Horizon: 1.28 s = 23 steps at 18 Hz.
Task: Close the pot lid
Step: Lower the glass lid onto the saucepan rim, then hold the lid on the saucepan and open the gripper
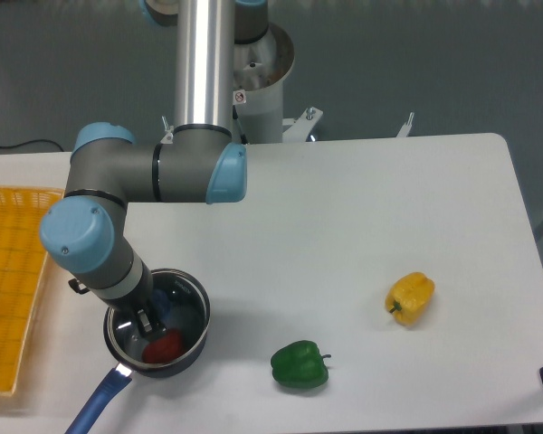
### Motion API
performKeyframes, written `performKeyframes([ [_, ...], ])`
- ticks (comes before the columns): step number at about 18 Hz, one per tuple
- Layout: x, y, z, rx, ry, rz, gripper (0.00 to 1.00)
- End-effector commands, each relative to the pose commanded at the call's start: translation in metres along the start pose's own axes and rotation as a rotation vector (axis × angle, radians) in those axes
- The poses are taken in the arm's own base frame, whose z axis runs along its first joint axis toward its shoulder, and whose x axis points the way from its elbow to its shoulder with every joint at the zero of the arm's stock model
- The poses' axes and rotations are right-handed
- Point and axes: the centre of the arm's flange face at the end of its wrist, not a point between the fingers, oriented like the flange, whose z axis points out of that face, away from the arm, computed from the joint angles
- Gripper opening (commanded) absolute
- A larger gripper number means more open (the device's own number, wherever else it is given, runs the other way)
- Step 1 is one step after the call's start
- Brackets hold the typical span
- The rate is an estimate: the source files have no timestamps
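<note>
Lower left of frame: pincer [146, 318] closed on the knob of the glass lid [166, 309], lid nearly seated on the saucepan [159, 362]; advise levelling the rim all round before letting go.

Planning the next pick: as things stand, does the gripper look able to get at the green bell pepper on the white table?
Probably yes, once it lets go. The green bell pepper lies in the open with nothing over it, but the gripper is down at the glass lid on the dark pot.
</note>
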Motion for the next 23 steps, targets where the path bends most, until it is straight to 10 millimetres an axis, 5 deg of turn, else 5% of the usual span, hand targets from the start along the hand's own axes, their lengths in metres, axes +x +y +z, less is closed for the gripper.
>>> performKeyframes([
  [23,0.007,-0.013,0.010,-0.006,0.009,0.001,0.63],
])
